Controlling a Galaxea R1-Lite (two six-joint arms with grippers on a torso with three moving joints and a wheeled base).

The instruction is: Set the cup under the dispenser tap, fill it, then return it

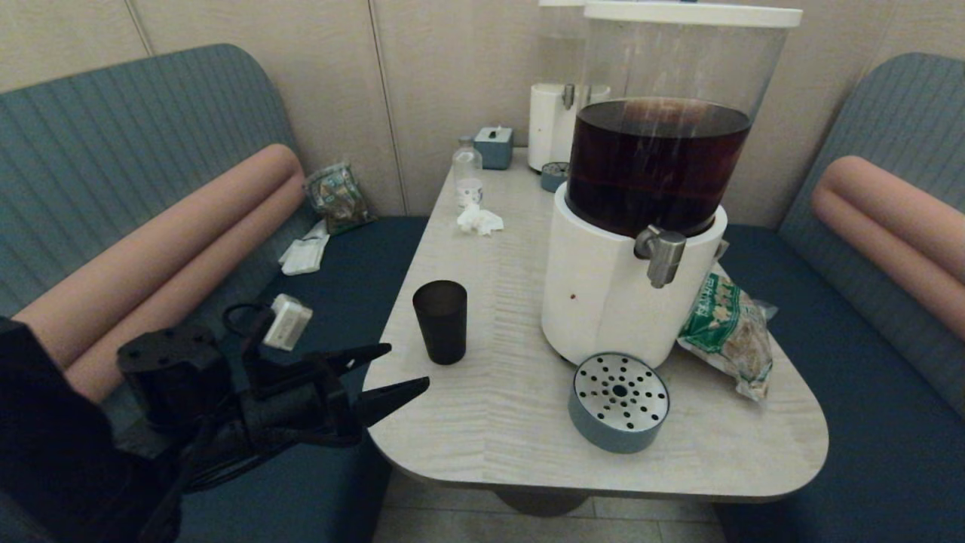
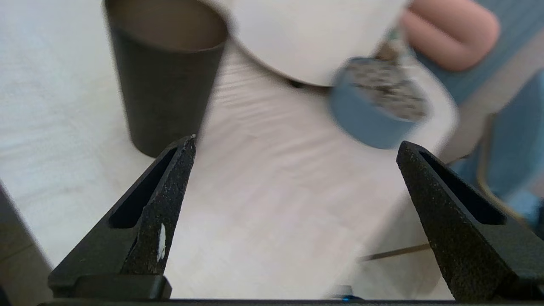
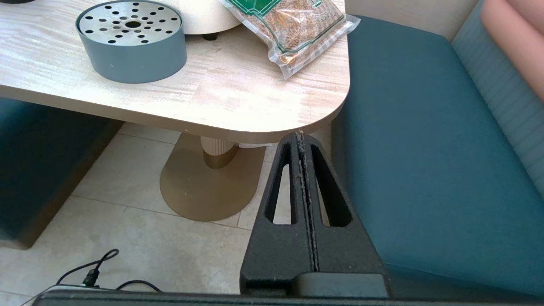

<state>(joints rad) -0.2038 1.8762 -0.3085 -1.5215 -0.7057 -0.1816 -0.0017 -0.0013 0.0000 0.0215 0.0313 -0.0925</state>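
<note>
The dark tapered cup [image 1: 440, 321] stands upright on the pale table, left of the big dispenser. In the left wrist view the cup [image 2: 163, 80] lies just beyond one fingertip. My left gripper [image 1: 407, 368] hovers open at the table's near left edge, short of the cup, nothing between its fingers. The steel dispenser tap [image 1: 663, 255] juts from the white base [image 1: 603, 294] under the tank of dark liquid. My right gripper [image 3: 301, 135] is shut and empty, parked below the table's near right corner; it does not show in the head view.
A round blue drip tray [image 1: 619, 402] with a perforated steel top sits in front of the dispenser base. A green snack bag [image 1: 730, 332] lies to its right. A small clear bottle [image 1: 467, 175], crumpled tissue [image 1: 478, 219] and a smaller dispenser [image 1: 554, 121] stand at the back. Benches flank the table.
</note>
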